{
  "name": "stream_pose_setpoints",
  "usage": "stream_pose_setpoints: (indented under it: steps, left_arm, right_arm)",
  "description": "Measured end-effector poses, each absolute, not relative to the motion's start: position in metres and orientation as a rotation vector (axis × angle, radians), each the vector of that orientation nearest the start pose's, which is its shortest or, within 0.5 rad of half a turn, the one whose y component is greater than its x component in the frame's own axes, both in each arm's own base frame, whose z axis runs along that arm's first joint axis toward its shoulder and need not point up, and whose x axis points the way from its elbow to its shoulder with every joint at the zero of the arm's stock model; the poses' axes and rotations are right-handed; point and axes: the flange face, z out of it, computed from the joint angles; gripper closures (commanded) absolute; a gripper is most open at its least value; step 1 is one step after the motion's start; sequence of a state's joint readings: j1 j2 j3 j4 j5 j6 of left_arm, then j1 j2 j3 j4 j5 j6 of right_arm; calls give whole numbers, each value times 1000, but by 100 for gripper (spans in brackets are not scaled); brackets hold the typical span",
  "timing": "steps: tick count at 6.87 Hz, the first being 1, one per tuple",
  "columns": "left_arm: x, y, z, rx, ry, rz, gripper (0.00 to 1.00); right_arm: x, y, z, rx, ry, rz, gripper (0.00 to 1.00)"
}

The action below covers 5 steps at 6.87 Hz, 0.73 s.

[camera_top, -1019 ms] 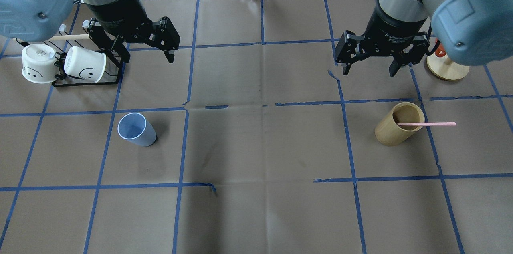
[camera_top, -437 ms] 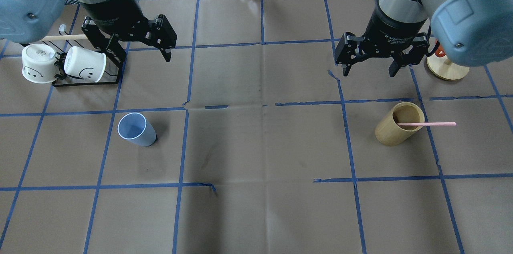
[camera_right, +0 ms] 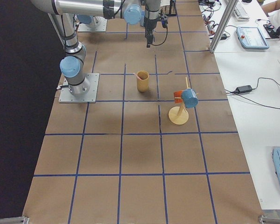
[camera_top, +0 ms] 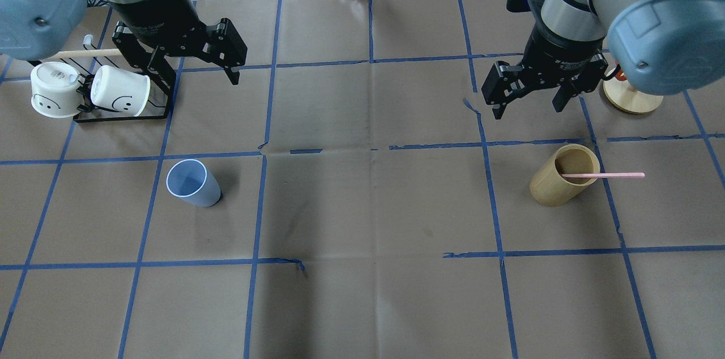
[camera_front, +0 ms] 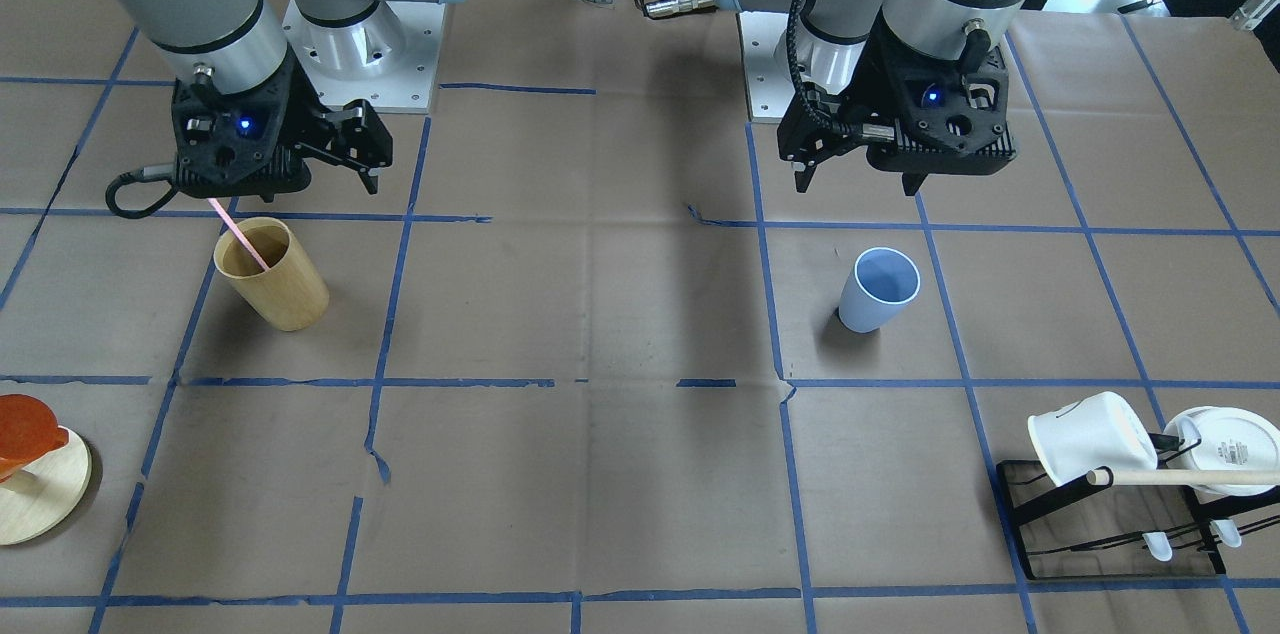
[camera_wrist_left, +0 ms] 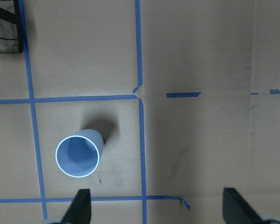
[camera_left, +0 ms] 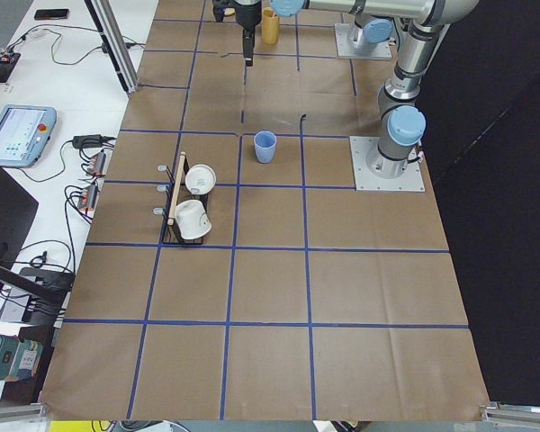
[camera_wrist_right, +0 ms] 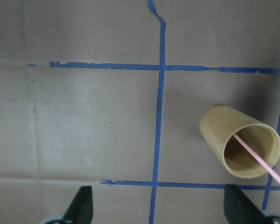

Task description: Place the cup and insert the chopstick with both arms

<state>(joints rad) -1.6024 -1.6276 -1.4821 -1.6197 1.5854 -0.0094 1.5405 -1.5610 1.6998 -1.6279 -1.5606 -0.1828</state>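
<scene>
Reach step, I think; nothing picked up. Wide open, empty: left gripper (camera_top: 199, 77), right gripper (camera_top: 528, 110). I see blue cup (camera_top: 192, 183) near left edge of worktop (camera_top: 368, 206); chopstick (camera_top: 606, 175) in wooden cup (camera_top: 561, 178) near right edge. Next: lower right gripper toward chopstick.

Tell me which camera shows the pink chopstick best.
The overhead exterior view: the pink chopstick shows nearly whole, leaning out of the bamboo cup. The right wrist view cuts its upper end off at the frame edge; the front-facing view shows it foreshortened; the side views show it tiny or not at all.
</scene>
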Motion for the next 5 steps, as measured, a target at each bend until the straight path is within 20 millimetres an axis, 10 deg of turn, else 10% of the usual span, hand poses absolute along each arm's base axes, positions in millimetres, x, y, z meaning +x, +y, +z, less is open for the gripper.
stream_pose_setpoints:
  steps: [5]
  left_arm:
    - [-123,-493,497,-33,3127,66,0]
  right_arm:
    - [-1,-446,377,-719,3013,95,0]
